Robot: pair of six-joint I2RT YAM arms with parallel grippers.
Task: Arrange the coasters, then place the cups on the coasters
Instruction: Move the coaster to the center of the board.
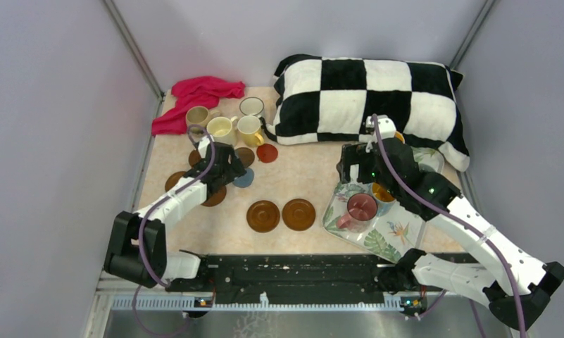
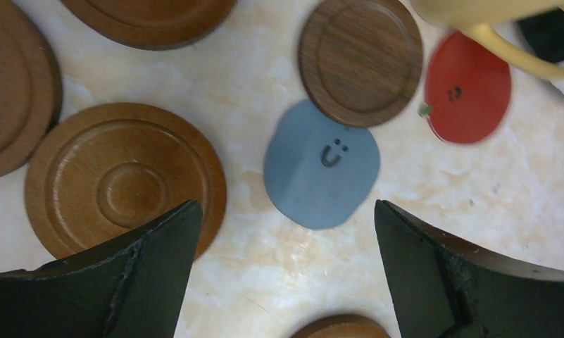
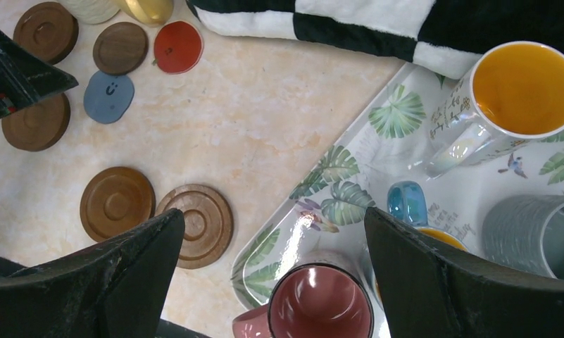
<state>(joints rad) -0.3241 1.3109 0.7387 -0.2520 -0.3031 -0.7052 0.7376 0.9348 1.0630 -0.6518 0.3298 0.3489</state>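
Two pincers: both spread wide and carrying nothing, folks.
Left pincer (image 2: 286,211): released, hanging low over the tabletop (image 2: 251,70), fingers well apart.
Blue-grey coaster (image 2: 321,165): lying flat between and just ahead of the left pincer's fingertips, smiley mark facing up, untouched.
Dark brown coaster (image 2: 360,60): further ahead of those tips, meeting the blue-grey coaster's far edge. Touching or overlapping, I cannot tell.
Red coaster (image 2: 467,88): ahead and out past the finger on the wrist view's right side.
Yellow cup (image 2: 476,10): beyond that again, with its handle reaching over the red coaster.
Amber coaster (image 2: 124,179): partly tucked beneath the finger on the view's left side.
Right pincer (image 3: 273,215): open as well, gripping nothing, poised above the edge of the leaf-print tray (image 3: 349,183).
Pink mug (image 3: 320,303): upright on the tray, below the right pincer, just behind the gap between its fingers.
Orange-lined mug (image 3: 522,88): on the tray, well ahead and out beyond the right-side finger.
Grey mug (image 3: 539,236): on the tray too, beside that same finger.
Paired amber coasters (image 3: 117,203): side by side on the table by the other finger, one partly hidden under it.
Checkered pillow (image 1: 370,98): far ahead of both pincers.
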